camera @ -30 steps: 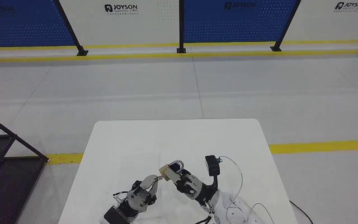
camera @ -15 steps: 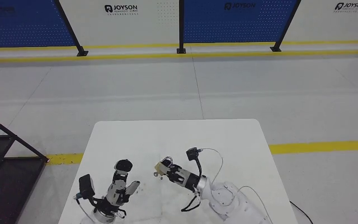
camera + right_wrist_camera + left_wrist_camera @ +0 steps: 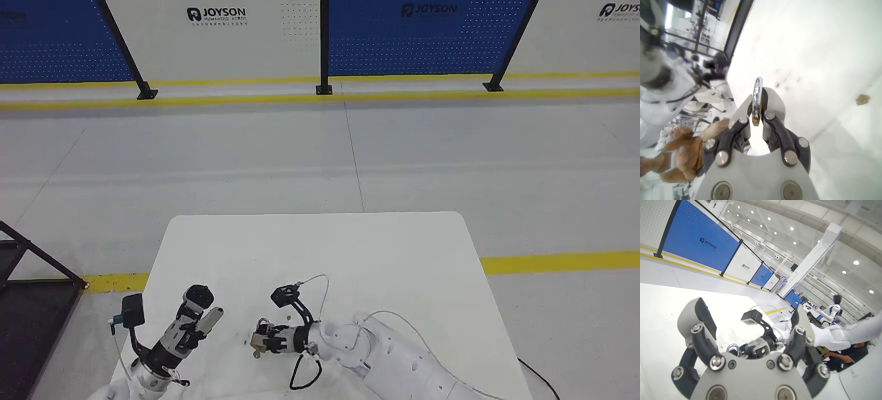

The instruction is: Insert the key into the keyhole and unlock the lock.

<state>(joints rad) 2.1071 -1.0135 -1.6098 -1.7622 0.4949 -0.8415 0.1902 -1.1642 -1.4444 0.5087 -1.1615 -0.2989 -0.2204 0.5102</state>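
Right between the jaws of the right gripper [image 3: 759, 95] sits the small padlock with a brass body and a shiny silver loop [image 3: 756, 102]. Those jaws are clenched on its two flat sides. I think the lock could twist or slip out when a key gets pushed in or turned. That is because the jaws pinch just a thin bit of smooth metal.

The lock's long line runs across the jaws. Its brass end is at the fingertips, and its silver loop pokes out on the wrist camera's side, with the white counter [image 3: 810, 47] beyond it.

Farther out past the tips is the left gripper [image 3: 749, 306], well apart from the lock. Its jaws are spread wide and hold nothing. I can spot the key's round head at the brass end, opposite the loop, and without it the job would get stuck.
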